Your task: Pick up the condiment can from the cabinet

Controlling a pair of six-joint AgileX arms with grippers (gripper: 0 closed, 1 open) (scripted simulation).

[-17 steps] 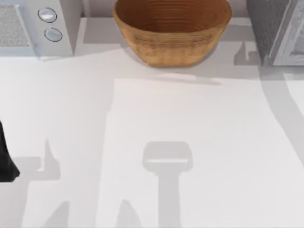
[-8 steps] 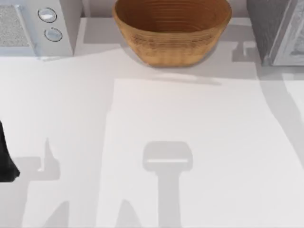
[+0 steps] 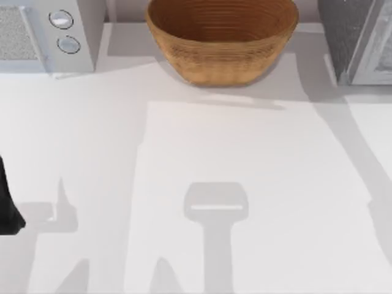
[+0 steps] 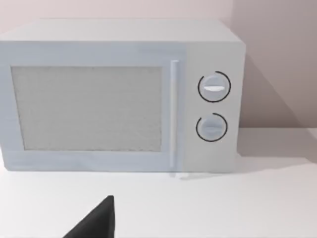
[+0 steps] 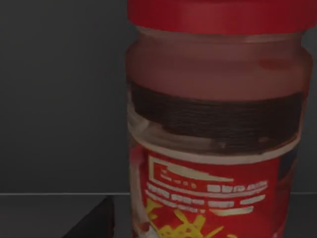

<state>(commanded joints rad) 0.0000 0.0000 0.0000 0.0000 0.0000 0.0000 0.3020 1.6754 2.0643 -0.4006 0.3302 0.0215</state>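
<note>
**Can close before the right wrist, inside a dark space**

At the top view's left edge, a dark part of the left arm [image 3: 7, 205] sits low over the white table [image 3: 245, 184]; its wrist view faces the microwave [image 4: 119, 94] at the table's back left corner, with one dark finger [image 4: 96, 222] showing, and I cannot tell how its jaws stand. A wicker basket [image 3: 222, 38] rests at the back centre. The grey cabinet [image 3: 355, 37] stands at the back right. In the right wrist view the condiment can [image 5: 215, 129] stands upright against dark walls, very near the camera; whether those jaws are apart or together cannot be told.
</note>
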